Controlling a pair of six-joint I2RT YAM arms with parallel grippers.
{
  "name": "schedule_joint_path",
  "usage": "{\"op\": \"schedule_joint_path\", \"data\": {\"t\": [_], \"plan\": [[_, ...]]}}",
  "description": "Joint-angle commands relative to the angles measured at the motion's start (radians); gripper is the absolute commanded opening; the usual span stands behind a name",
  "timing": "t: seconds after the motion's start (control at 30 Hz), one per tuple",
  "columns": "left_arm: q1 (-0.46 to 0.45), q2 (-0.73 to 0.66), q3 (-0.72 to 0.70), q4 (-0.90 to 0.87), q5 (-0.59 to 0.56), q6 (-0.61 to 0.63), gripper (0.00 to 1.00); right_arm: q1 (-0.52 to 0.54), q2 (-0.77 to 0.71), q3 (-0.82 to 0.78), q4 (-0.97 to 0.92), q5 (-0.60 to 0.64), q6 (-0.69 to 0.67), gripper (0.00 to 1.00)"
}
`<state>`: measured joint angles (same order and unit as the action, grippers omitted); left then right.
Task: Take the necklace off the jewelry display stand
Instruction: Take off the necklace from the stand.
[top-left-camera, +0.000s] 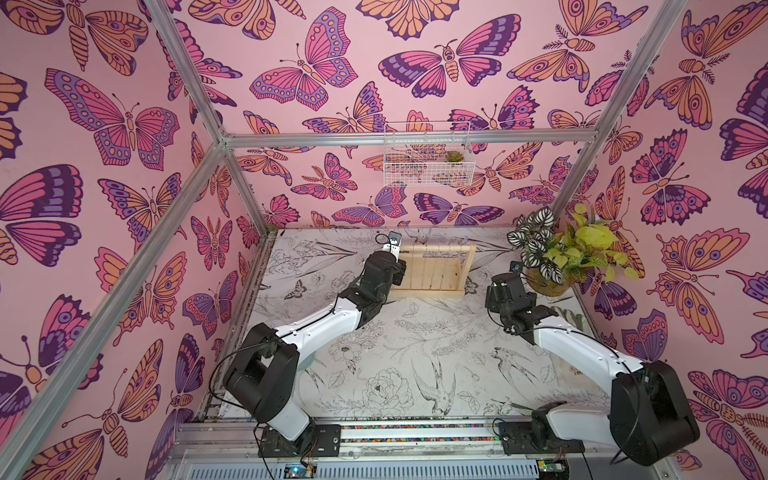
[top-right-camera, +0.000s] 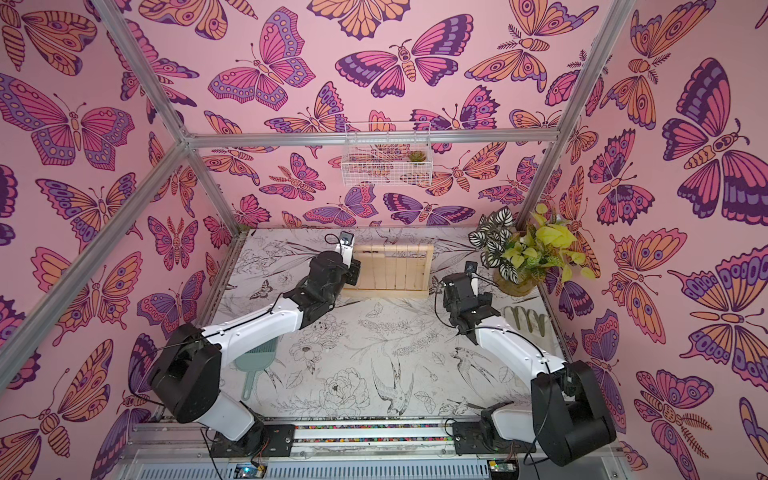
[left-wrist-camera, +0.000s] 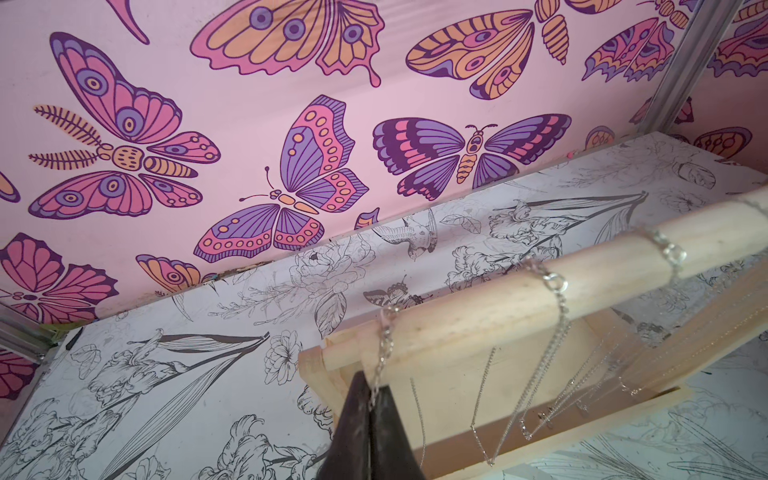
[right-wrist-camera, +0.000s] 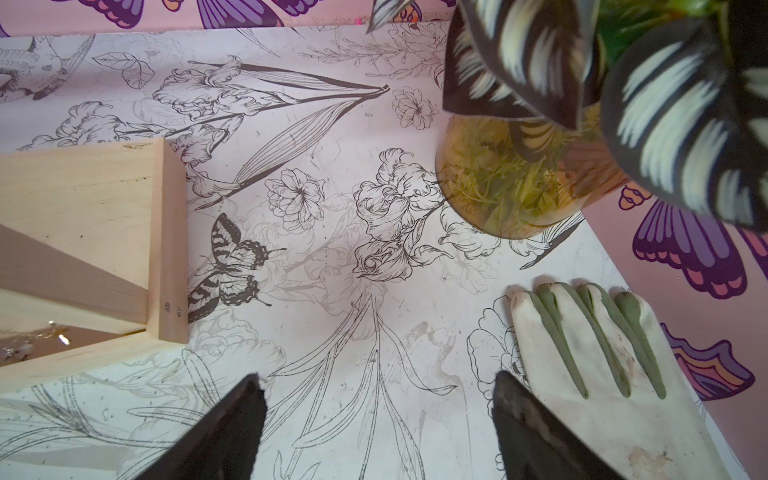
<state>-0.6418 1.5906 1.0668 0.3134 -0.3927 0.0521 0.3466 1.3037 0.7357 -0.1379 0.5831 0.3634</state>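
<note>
Where your left pincer (left-wrist-camera: 369, 388) meets the work, its two dark fingers are pressed together on a strand of the necklace (left-wrist-camera: 384, 345). The fine silver chain runs up from between the tips and loops over the crossbar (left-wrist-camera: 478, 307) of the jewelry display stand (top-left-camera: 432, 272), at the bar's end nearest that arm. The stand sits by the far edge of the desk (top-left-camera: 415, 353), about midway along it.

Judge the chain as nearly weightless, limp and slick. It will sag and swing, could slip through a loose pinch, and looks thin enough to snag or snap if dragged sideways. A hold close under the bar, as here, seems sound. Other chains (left-wrist-camera: 555, 286) hang just beside it on the same bar, so tangling is a risk.

Your right pincer (right-wrist-camera: 376, 376) stands wide and empty over bare desk, between the stand's side and a glove (right-wrist-camera: 582, 353) near the right edge.

Several things are hard to read — the clasp, how far the loop drops behind the bar, and whether the bar's end is clear of the upright. In both top views the chains show only as faint thin lines, and the left arm covers the pinch.
</note>
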Motion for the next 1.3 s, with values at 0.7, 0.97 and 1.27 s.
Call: {"op": "schedule_joint_path", "data": {"t": [0.7, 0.97, 1.27], "plan": [[0.012, -0.058, -0.045, 0.019, -0.058, 0.055, 0.0, -0.005, 0.011, 0.001, 0.005, 0.004, 0.011, 0.88], [0.023, -0.064, -0.05, 0.018, -0.061, 0.063, 0.0, -0.005, 0.016, 0.004, 0.005, 0.004, 0.011, 0.88], [0.047, -0.088, -0.051, 0.016, -0.058, 0.079, 0.0, -0.006, 0.014, 0.002, 0.008, 0.006, 0.01, 0.88]]}}
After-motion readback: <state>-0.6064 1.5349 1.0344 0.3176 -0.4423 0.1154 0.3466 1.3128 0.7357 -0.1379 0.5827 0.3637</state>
